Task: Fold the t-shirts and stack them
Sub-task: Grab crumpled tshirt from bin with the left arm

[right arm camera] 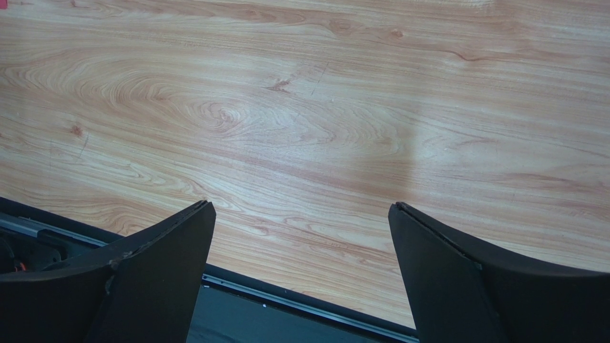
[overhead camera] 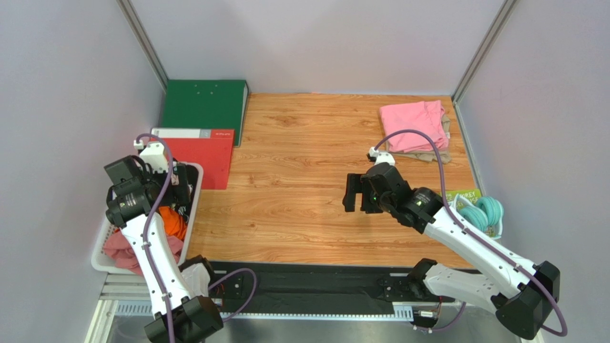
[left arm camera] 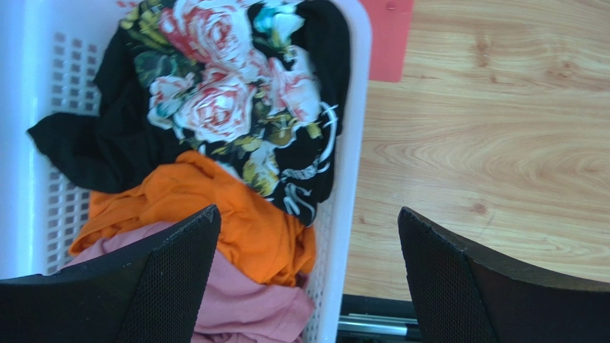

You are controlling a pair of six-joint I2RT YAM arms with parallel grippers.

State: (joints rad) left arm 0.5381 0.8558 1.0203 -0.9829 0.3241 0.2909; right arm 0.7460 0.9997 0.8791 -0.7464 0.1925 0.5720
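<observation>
A white basket [overhead camera: 99, 257] at the left table edge holds crumpled shirts. In the left wrist view it [left arm camera: 351, 179] holds the black rose-print shirt [left arm camera: 215, 93], an orange shirt [left arm camera: 215, 207] and a dusty-rose shirt [left arm camera: 243, 300]. My left gripper [left arm camera: 308, 221] hangs open and empty above the basket's right rim; from above it [overhead camera: 175, 187] sits over the basket. A folded pink shirt [overhead camera: 413, 126] lies on a beige one [overhead camera: 445, 143] at the back right. My right gripper [overhead camera: 356, 194] is open and empty over bare wood [right arm camera: 301, 128].
A green binder [overhead camera: 204, 106] and a red binder [overhead camera: 200, 153] lie at the back left beside the basket. A teal coiled bundle [overhead camera: 483, 214] sits at the right edge. Grey walls close in three sides. A black rail [right arm camera: 286, 307] runs along the table's near edge.
</observation>
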